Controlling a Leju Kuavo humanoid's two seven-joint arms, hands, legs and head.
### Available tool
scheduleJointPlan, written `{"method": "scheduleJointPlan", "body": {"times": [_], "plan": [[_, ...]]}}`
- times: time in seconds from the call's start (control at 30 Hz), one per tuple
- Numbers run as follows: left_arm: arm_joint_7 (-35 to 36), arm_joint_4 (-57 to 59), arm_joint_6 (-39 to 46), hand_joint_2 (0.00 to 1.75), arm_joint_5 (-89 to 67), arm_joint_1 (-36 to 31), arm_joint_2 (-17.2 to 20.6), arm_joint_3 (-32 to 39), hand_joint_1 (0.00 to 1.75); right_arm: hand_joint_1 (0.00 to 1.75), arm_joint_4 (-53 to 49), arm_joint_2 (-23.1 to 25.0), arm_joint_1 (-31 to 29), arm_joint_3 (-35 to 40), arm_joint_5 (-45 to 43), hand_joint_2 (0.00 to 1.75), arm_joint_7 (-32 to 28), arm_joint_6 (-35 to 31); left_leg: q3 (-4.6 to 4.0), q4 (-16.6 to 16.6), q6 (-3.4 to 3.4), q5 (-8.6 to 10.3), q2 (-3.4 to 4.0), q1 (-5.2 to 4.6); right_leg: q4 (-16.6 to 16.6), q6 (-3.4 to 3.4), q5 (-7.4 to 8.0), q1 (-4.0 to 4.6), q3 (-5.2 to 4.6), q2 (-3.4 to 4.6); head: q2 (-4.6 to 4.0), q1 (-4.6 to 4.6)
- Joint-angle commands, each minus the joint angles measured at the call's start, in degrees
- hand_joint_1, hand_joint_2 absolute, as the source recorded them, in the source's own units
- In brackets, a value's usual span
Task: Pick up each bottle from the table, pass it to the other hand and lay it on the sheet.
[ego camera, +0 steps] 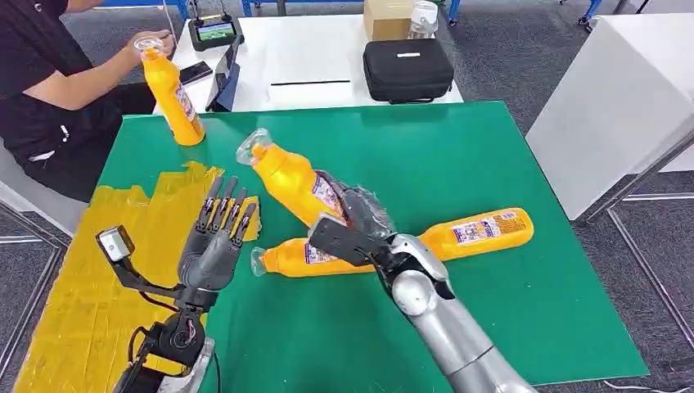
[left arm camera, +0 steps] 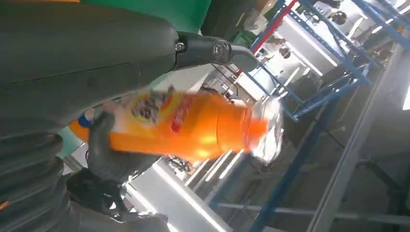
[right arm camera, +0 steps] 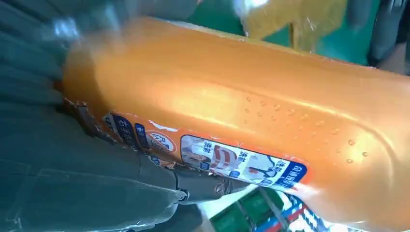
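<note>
Nearest, right arm (ego camera: 458,336) reaches in from the lower edge, silver forearm angled up toward table centre. Right hand (ego camera: 356,221) wrapped around the base end of an orange bottle (ego camera: 290,176); fingers blurred, the grip itself partly hidden behind the bottle body. In the right wrist view the held bottle's label (right arm camera: 237,162) is readable as print but the text is too smeared to make out, and the cap end is cut off. Held bottle is lifted clear of the green mat (ego camera: 507,270), long axis tilted, clear cap (ego camera: 250,147) pointing up and away toward the far left corner. Left hand (ego camera: 217,241) stands upright just beside it, palm facing the bottle, fingers straight and spread, holding nothing, apart from the bottle. It stands over the edge of the yellow taped sheet (ego camera: 82,278), whose near corner is cut off. Under the right wrist two more bottles lie flat on the mat end to end, long axes running left to right, cap ends to the left, the place where they meet hidden by the hand. Farther back, a fourth bottle (ego camera: 172,98) stands upright at the far left corner, a person's hand (ego camera: 155,42) behind its cap. Beyond, a white table (ego camera: 311,61) carries a black case (ego camera: 407,70) and a cardboard box (ego camera: 386,18), cut off by the picture's edge.
</note>
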Motion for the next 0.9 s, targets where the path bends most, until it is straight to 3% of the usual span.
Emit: {"method": "scheduleJointPlan", "body": {"times": [0.03, 0.37, 0.9], "plan": [[-0.91, 7.12, 2.30, 1.75, -1.22, -4.89, 1.30, 0.19, 0.00, 1.75, 10.94, 3.51, -6.08, 11.66, 7.05, 1.75, 4.39, 1.04, 0.27, -0.08, -0.02, -0.05, 0.13, -0.08, 0.00, -0.03, -0.05, -0.07, 0.19, 0.07, 0.00, 0.00], [-1.40, 7.95, 4.20, 1.75, -2.65, -6.16, 0.56, 1.60, 0.00, 1.75, 8.14, 3.30, -4.31, 16.03, 11.20, 1.75, 7.91, 0.52, 0.12, -0.04, -0.02, -0.03, -0.01, -0.04, 0.00, -0.02, -0.06, -0.03, 0.08, -0.08, 0.00, 0.02], [-1.38, 8.26, 4.38, 1.75, -2.76, -6.41, 0.22, 2.05, 0.00, 1.75, 7.28, 3.03, -4.10, 16.91, 11.90, 1.75, 8.37, 1.01, 0.06, -0.04, -0.02, -0.01, -0.05, -0.03, -0.02, -0.01, -0.05, -0.02, 0.04, -0.10, 0.00, 0.02]]}}
